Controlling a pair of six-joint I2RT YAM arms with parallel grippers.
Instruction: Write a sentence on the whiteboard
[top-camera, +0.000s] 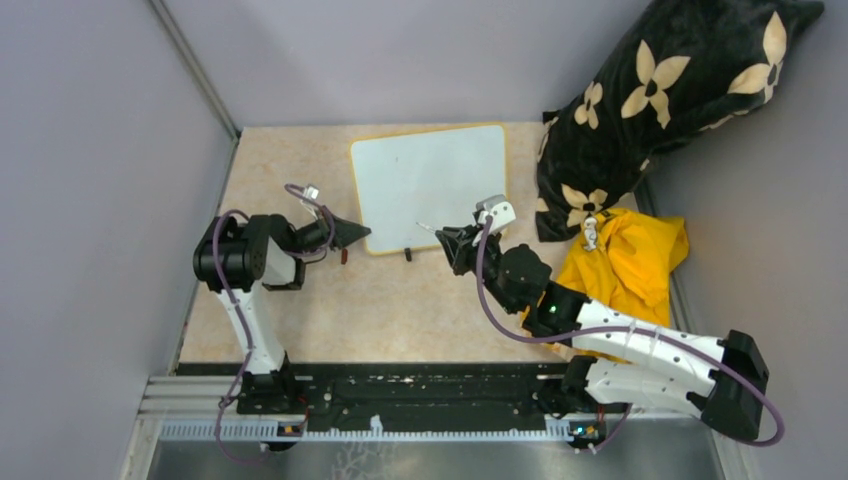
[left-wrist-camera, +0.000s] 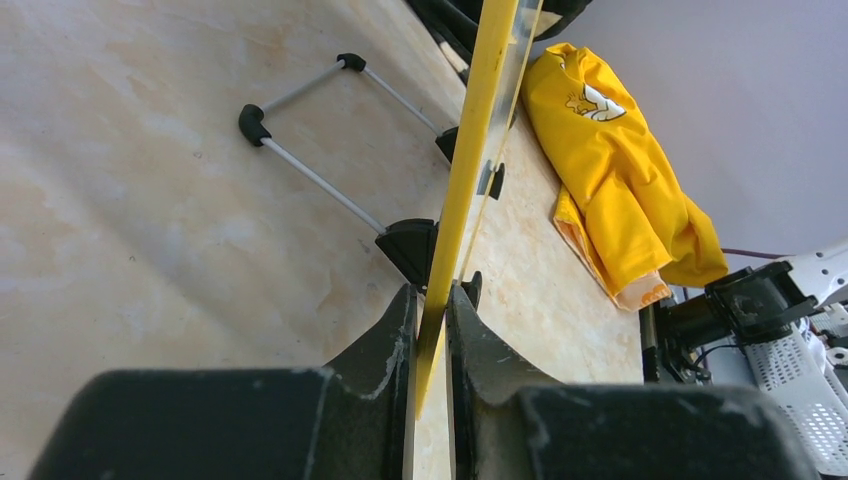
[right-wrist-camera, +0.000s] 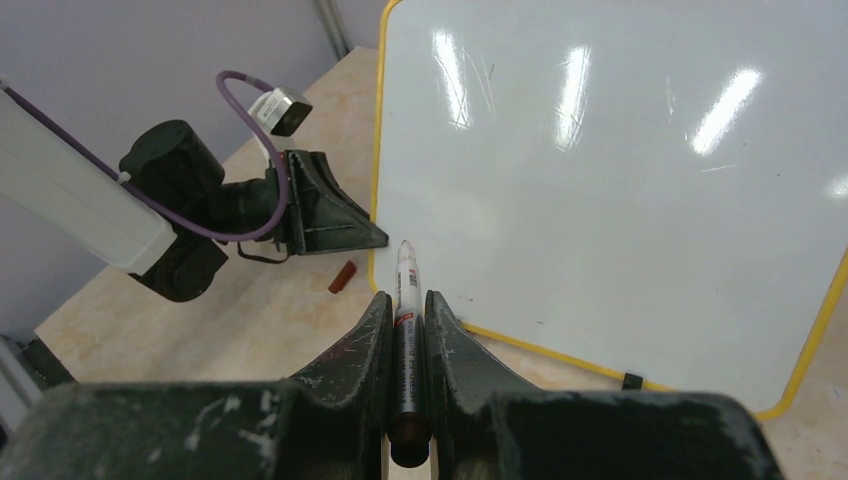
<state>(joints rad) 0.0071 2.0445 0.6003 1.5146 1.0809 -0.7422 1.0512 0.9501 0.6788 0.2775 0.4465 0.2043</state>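
The whiteboard (top-camera: 430, 185) stands propped at a slant on the table, white face toward me inside a thin yellow frame; its face (right-wrist-camera: 600, 180) is bare and no sentence is in view. My left gripper (top-camera: 362, 235) is at the board's near left corner. In the left wrist view the left gripper (left-wrist-camera: 432, 290) is shut on the yellow frame edge (left-wrist-camera: 480, 130). My right gripper (top-camera: 445, 240) hovers at the board's near edge. In its own view the right gripper (right-wrist-camera: 405, 297) is shut on a marker (right-wrist-camera: 404, 275), tip uncapped and pointing at the board's near left part.
A small reddish-brown cap (right-wrist-camera: 343, 277) lies on the table beside the left gripper. A black pillow with cream flowers (top-camera: 670, 90) and a yellow cloth (top-camera: 625, 260) crowd the right side. The board's wire stand (left-wrist-camera: 310, 175) shows under it. Grey walls enclose the table.
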